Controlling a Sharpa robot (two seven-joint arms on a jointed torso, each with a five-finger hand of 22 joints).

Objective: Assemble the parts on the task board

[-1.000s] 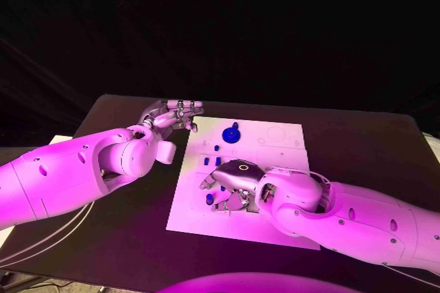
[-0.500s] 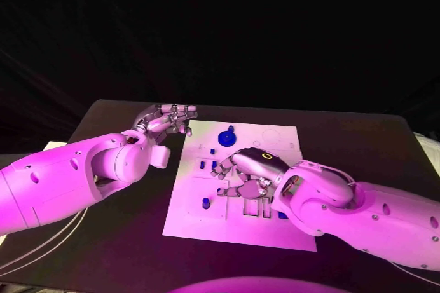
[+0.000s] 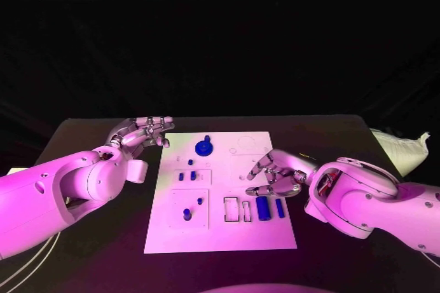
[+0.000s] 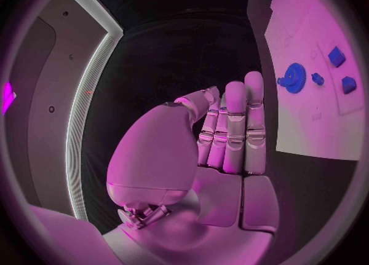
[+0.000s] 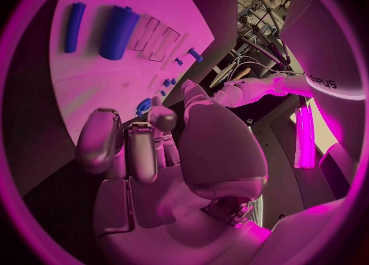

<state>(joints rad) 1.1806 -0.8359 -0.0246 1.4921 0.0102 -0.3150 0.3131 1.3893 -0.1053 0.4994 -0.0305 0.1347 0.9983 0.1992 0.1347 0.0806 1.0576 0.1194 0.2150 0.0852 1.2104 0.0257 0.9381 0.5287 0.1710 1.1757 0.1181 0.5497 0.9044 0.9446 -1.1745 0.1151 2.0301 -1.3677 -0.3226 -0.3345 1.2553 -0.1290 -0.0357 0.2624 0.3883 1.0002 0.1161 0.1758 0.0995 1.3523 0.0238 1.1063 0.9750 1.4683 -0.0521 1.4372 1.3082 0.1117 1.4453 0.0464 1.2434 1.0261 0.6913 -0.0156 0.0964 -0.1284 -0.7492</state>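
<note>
The white task board (image 3: 220, 232) lies in the middle of the black table. On it a blue gear (image 3: 203, 146) sits at the far end, small blue pieces (image 3: 188, 176) lie below it, and a thick blue cylinder (image 3: 262, 207) lies beside a thin blue bar (image 3: 280, 207) near the right edge. My right hand (image 3: 275, 177) hovers over the board's right edge, fingers curled in on nothing. The right wrist view shows the cylinder (image 5: 117, 31) and bar (image 5: 74, 18) beyond that hand (image 5: 146, 154). My left hand (image 3: 142, 131) stays off the board's far left corner, fingers straight (image 4: 230, 130), holding nothing.
Two empty rectangular slots (image 3: 238, 208) sit left of the cylinder. A square recess (image 3: 188, 208) on the board's near left holds two small blue pieces. A pale crumpled thing (image 3: 404, 147) lies at the table's right edge. Bare black table (image 3: 101, 255) surrounds the board.
The camera has shifted. My right hand has drawn back from the board's middle to its right edge, uncovering the cylinder and bar. My left hand stays by the far left corner.
</note>
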